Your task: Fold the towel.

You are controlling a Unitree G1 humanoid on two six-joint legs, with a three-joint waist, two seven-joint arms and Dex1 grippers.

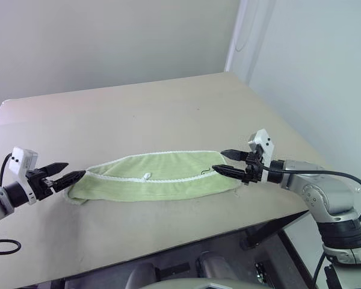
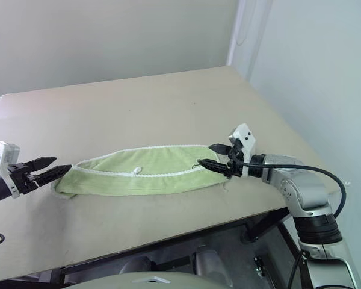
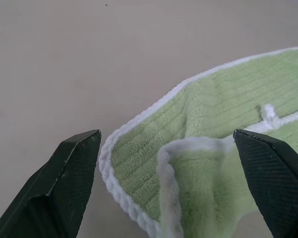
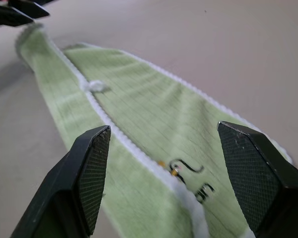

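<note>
Two grippers: one stands at each short end of a light green towel [image 1: 156,175] that lies folded lengthwise into a long, narrow band across the near part of the tabletop [image 1: 168,108].
Towel: its long axis runs left to right — a white-stitched edge crosses the upper layer, with the small white loop tag [image 1: 146,176] near the middle and a dark embroidered mark [image 4: 191,179] near the right end.
Left gripper [image 1: 61,173]: jaws parted wide and holding nothing, tips just beside the towel's left end; in the left wrist view the rounded end and a turned-up inner layer sit between the two fingers.
Right gripper [image 1: 228,162]: jaws also well apart and empty, poised over the right end, with the embroidered mark between the fingers in the right wrist view; whether a fingertip touches the cloth cannot be told.
Handling: by its looks a soft, light terry cloth — limp, likely to sag and drag when lifted, but not slippery or fragile; the pile should give the black pads a good bite.
Where to hold: probably each short end, pinching through both layers at the stitched edging so the stack rises together rather than peeling apart.
Stage: the lengthwise fold looks done; a fold bringing end to end appears to remain.
Risk: catching only the top layer at the left end, where the layers lie offset.
</note>
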